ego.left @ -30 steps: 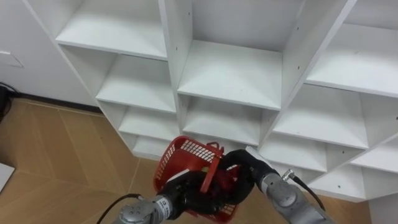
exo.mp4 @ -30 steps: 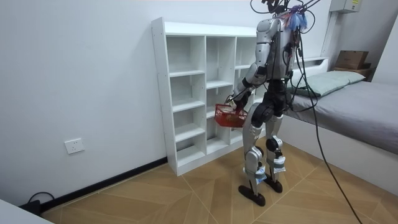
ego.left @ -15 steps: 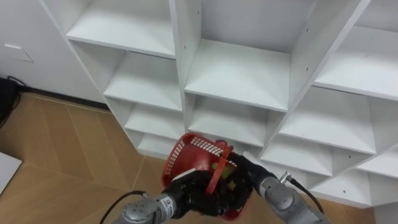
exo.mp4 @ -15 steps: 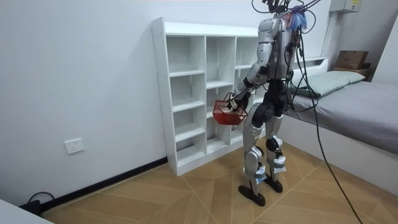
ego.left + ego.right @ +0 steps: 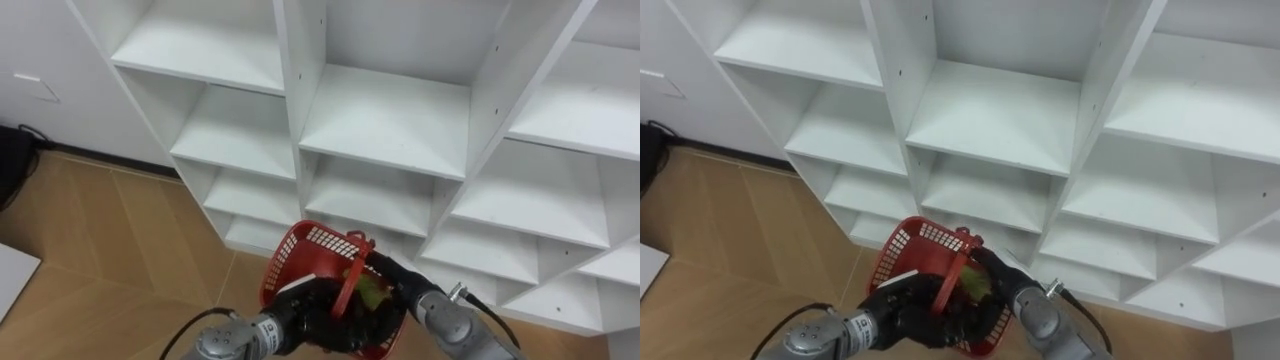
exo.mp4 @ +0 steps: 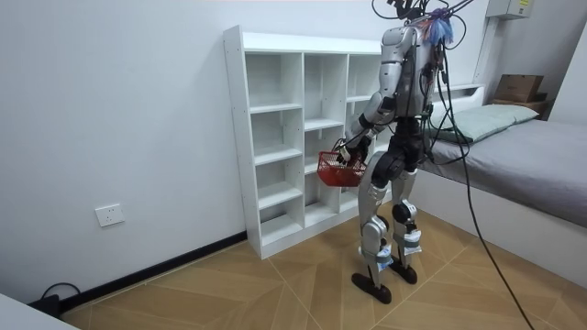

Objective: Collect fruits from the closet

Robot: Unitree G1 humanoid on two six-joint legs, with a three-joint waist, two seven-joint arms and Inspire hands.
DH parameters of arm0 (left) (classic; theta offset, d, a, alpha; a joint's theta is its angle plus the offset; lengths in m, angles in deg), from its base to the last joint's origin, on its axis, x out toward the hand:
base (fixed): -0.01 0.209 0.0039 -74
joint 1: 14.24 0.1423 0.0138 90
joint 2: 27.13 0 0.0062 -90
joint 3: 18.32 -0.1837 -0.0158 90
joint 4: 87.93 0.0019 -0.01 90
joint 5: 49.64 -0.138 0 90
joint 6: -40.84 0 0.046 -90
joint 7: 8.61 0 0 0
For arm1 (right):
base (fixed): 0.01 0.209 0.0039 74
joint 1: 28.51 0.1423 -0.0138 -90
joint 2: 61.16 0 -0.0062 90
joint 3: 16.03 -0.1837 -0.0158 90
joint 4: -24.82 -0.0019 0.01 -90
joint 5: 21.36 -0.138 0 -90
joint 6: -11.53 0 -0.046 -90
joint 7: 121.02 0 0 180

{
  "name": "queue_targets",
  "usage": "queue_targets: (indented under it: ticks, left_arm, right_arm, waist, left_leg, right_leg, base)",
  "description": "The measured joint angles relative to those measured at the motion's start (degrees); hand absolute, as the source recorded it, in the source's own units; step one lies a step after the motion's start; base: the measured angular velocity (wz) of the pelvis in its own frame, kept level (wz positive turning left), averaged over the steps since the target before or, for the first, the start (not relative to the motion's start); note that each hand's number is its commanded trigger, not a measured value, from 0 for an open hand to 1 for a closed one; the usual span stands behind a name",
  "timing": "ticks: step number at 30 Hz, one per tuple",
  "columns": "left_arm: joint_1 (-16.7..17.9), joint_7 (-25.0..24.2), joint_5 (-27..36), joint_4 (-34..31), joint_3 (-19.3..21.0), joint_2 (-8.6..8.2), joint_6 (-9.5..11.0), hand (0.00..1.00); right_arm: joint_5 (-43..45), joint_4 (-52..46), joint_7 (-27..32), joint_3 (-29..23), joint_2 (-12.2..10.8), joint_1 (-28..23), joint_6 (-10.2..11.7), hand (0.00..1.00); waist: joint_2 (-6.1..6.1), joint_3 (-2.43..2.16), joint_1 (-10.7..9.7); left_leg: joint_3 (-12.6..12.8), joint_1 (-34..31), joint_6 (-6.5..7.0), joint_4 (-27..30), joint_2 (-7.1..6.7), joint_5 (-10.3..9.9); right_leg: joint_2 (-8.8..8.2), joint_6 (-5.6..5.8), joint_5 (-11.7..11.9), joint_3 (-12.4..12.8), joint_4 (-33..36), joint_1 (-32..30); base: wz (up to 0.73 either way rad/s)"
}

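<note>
the robot stands close before the white shelf unit (image 5: 385, 120), with a bed (image 6: 523, 151) at the room view's right. its left hand (image 5: 312, 312) holds the red basket (image 5: 287, 262) in front of the lower shelves, dark fingers curled round the basket's near side. the handle (image 5: 348, 285) stands up across the mouth. a green fruit (image 5: 371, 293) lies inside. the right hand (image 5: 398, 283) reaches into the basket over the fruit; whether it grips the fruit cannot be told.
</note>
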Motion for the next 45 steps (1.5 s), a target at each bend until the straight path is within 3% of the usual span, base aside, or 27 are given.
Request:
queue_targets:
  ticks: [10, 17, 23, 27, 31, 38, 43, 45]
  left_arm:
    - [0.3, 0.3, 0.1, 0.1, 0.5, 0.12, 0.0, 1.00]
    - [1.4, 4.2, 1.1, 2.5, 0.8, 0.32, 0.1, 1.00]
    - [4.1, 8.4, 5.4, 3.7, 4.3, -0.06, 0.1, 1.00]
    - [5.4, 10.6, 7.4, 3.9, 5.5, 0.27, 0.1, 1.00]
    - [7.4, 13.1, 2.8, 5.0, 8.6, 0.42, 0.1, 1.00]
    - [9.7, 17.4, -12.6, 9.5, 13.8, 0.75, 0.1, 1.00]
    - [12.9, 21.3, -16.9, 10.5, 19.1, 1.77, 0.8, 1.00]
    - [13.3, 23.1, -16.9, 12.8, 20.9, 1.78, 1.0, 1.00]
  right_arm:
    - [0.1, -0.1, 0.1, -0.4, 0.5, -2.2, 1.0, 0.00]
    - [-0.1, -0.2, 0.1, -0.4, 0.5, -2.4, 1.4, 0.00]
    - [-0.6, -3.0, 0.1, -0.4, 0.4, -4.1, 1.9, 0.00]
    - [-1.1, -4.8, 0.7, -0.5, 0.8, -4.5, 2.4, 0.00]
    - [-0.9, -6.3, 0.6, -0.7, 0.8, -6.6, 3.0, 0.00]
    - [-1.4, -7.7, 1.4, -8.3, 2.3, -11.6, 3.1, 0.00]
    - [-3.8, -8.9, 3.8, -12.3, 3.3, -16.6, 4.0, 0.00]
    - [-4.5, -8.5, 5.2, -14.1, 3.3, -18.4, 4.1, 0.00]
  waist:
    - [-0.09, 0.00, 0.0]
    - [-0.16, -0.06, -0.1]
    - [-1.44, -1.02, 0.3]
    - [-1.62, -1.15, 0.2]
    - [-1.81, -1.32, 0.1]
    - [-2.27, -1.42, -1.1]
    - [-2.16, -1.38, -1.5]
    - [-1.82, -1.16, -1.6]
  left_leg:
    - [-0.1, 0.8, 0.01, -0.2, -0.45, 0.0]
    - [-0.1, 1.3, 0.00, -0.2, -0.51, 0.0]
    - [0.3, 3.8, 0.00, -1.3, -0.53, 0.0]
    - [0.4, 4.9, 0.00, -1.9, -0.49, 0.0]
    - [1.5, 6.2, -0.01, -3.2, -0.60, 0.0]
    - [1.7, 7.0, -0.02, -4.1, -0.59, 0.0]
    - [2.9, 8.3, -0.04, -5.3, -0.54, 0.0]
    - [3.2, 8.6, -0.03, -5.8, -0.54, 0.0]
  right_leg:
    - [-0.16, 0.21, -0.5, 0.2, 0.0, 0.7]
    - [-0.13, 0.20, -0.5, -0.2, -0.2, 1.4]
    - [-0.06, 0.32, -0.6, 0.3, -1.1, 3.5]
    - [-0.08, 0.39, -0.7, 0.7, -1.2, 4.3]
    - [0.00, 0.47, -0.7, 1.7, -1.6, 5.0]
    - [0.05, 0.50, -0.7, 1.9, -2.3, 5.4]
    - [0.15, 0.53, -0.7, 3.0, -2.7, 5.7]
    - [0.15, 0.62, -0.6, 3.4, -2.8, 5.7]
  base:
    - [0.00]
    - [0.00]
    - [-0.02]
    - [-0.03]
    - [-0.11]
    - [0.00]
    - [-0.13]
    - [-0.12]
